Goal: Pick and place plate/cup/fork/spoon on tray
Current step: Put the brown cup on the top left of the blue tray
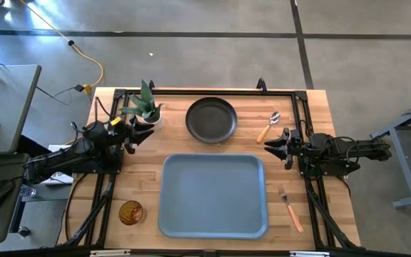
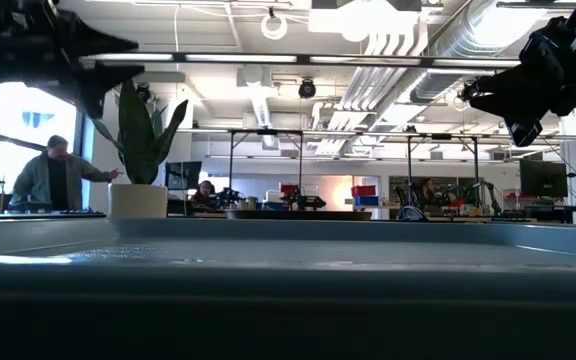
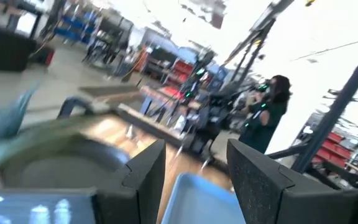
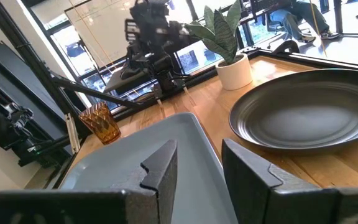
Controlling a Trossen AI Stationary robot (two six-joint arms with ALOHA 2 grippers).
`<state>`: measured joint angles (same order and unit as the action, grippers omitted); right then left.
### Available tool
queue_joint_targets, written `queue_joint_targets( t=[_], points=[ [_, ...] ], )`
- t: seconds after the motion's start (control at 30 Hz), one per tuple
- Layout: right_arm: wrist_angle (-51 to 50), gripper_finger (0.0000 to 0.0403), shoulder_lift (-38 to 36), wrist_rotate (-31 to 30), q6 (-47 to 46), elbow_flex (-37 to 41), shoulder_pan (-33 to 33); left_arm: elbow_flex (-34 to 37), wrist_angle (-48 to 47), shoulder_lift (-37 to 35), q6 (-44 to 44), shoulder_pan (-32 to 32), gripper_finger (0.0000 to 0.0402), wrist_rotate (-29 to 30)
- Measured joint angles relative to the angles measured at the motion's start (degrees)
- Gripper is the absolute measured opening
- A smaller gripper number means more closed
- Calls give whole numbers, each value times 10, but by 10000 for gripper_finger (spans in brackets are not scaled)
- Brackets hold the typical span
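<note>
Looking like square one: nothing's on the tray point(image 1: 212, 194) yet. Plate point(image 1: 211, 119) sits just behind it, spoon point(image 1: 268, 127) beside the plate, fork point(image 1: 290, 207) off the tray's right edge, cup point(image 1: 130, 212) at its left. Right gripper point(image 1: 275, 145) hovers near the spoon, fingers apart, holding nothing. Left gripper point(image 1: 140, 134) moves quickly by the plant point(image 1: 145, 106), also spread and empty. Next I'd guess: drop onto the spoon handle.
</note>
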<state>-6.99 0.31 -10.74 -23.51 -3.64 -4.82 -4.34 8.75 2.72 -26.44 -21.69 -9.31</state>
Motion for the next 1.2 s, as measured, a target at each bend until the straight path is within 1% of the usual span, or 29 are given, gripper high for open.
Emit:
queue_joint_targets(
  t=[0.17, 0.23, 0.4, 0.5, 0.6, 0.7, 0.87, 0.93, 1.07, 1.2],
  points=[
    [0, 116, 0, 0, 0, 0, 0, -71, -18, 3, 58, 0, 157, -17],
    [0, 116, 0, 0, 0, 0, 0, -110, -54, 10, 86, 0, 157, -26],
    [0, 116, 0, 0, 0, 0, 0, -237, -242, 51, 141, 0, 157, -28],
    [0, 116, 0, 0, 0, 0, 0, -318, -357, 90, 173, 0, 157, -27],
    [0, 116, 0, 0, 0, 0, 0, -390, -446, 130, 200, 0, 157, -28],
    [0, 116, 0, 0, 0, 0, 0, -452, -515, 170, 206, 0, 157, -36],
    [0, 116, 0, 0, 0, 0, 0, -555, -600, 245, 177, 0, 156, -114],
    [0, 116, 0, 0, 0, 0, 0, -596, -635, 276, 175, 0, 156, -135],
    [0, 116, 0, 0, 0, 0, 0, -663, -703, 330, 175, 0, 156, -155],
    [0, 116, 0, 0, 0, 0, 0, -720, -761, 378, 176, 0, 156, -161]
  ],
)
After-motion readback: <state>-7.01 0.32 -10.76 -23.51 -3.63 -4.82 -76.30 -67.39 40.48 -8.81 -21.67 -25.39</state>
